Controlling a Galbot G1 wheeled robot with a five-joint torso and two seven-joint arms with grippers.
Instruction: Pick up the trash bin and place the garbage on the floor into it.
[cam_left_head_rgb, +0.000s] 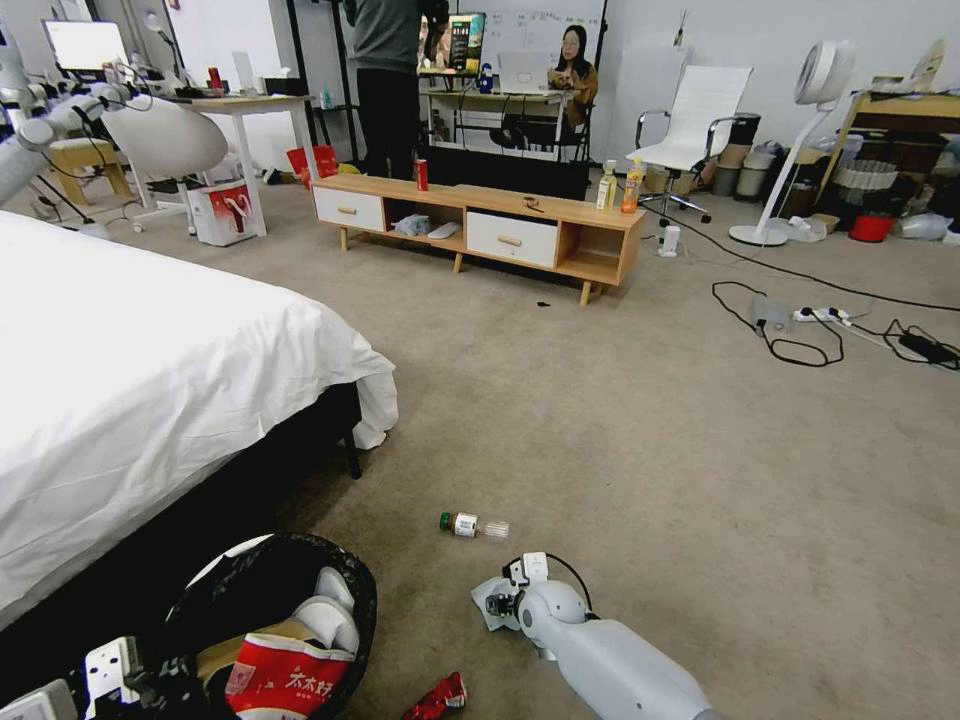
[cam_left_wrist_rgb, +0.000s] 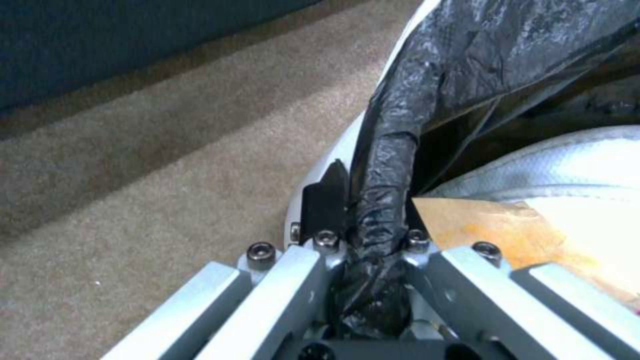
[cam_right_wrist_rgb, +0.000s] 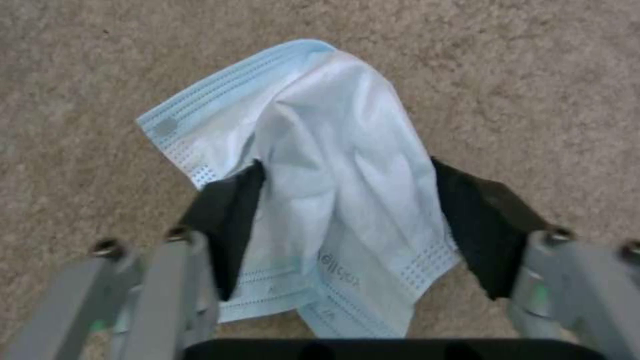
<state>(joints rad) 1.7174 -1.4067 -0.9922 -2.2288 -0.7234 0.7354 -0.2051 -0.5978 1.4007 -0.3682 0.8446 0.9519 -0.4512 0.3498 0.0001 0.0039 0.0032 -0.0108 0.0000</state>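
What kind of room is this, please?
Probably a lab or office staged as a bedroom: a bed with a white sheet and a low wooden TV stand stand on carpet, with desks and monitors behind.

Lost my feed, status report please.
Left gripper shut on trash bin rim. Right gripper open, straddling face mask on floor. Bottle, red wrapper loose. Nothing blocking.

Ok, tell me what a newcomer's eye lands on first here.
The left gripper is shut on the trash bin's bagged rim, beside the bed. The right gripper is open astride a pale blue face mask on the floor, near a green-capped bottle.
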